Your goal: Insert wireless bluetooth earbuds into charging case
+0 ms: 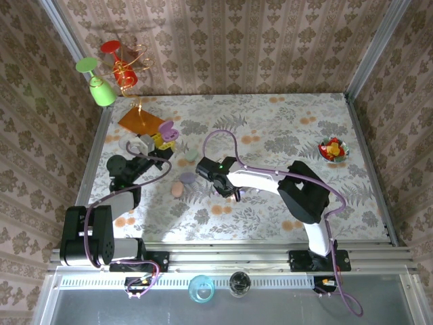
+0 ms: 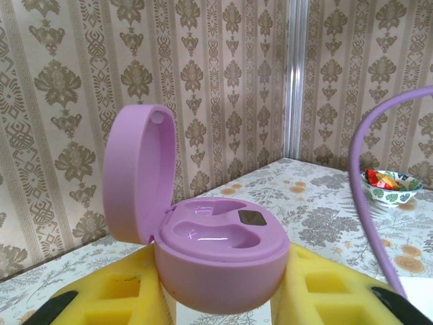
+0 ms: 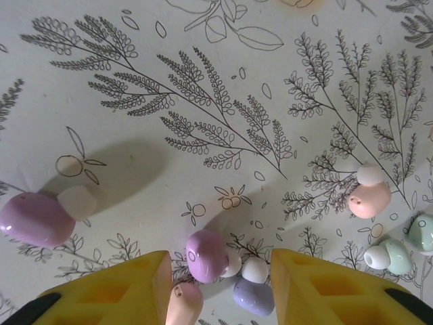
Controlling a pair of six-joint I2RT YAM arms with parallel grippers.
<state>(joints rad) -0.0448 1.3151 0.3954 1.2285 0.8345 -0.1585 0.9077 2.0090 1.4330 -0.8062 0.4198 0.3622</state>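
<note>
Where the right wrist camera looks straight down, the earbuds point(image 3: 206, 255) lie scattered on a pale tablecloth point(image 3: 203, 74) printed with fern sprigs and small orange fruit. A purple bud, a pink bud point(image 3: 183, 302) and a lilac bud point(image 3: 252, 296) huddle together at the near edge. A peach bud point(image 3: 369, 199) and a pale green bud point(image 3: 396, 257) lie off to the right, and a larger purple bud point(image 3: 34, 219) sits well apart on the left

The charging case point(image 2: 216, 261) is round and purple, its lid hinged upright, with two moulded hollows showing inside. From above, a peach case point(image 1: 177, 190), a greyish lilac case point(image 1: 187, 179) and a green case point(image 1: 192, 155) rest between the arms, and a bowl of red and yellow sweets point(image 1: 333, 149) stands near the right edge. Beige damask wallpaper point(image 2: 67, 101) lines the walls around the table, with metal posts in the far corners

The right gripper point(image 3: 220, 263) hovers over the huddle, its yellow fingers point(image 3: 122, 298) apart with the three buds in the gap; whether either finger touches one cannot be told. The left gripper point(image 2: 226, 301) is clamped on the charging case, pressing its base from both sides
</note>
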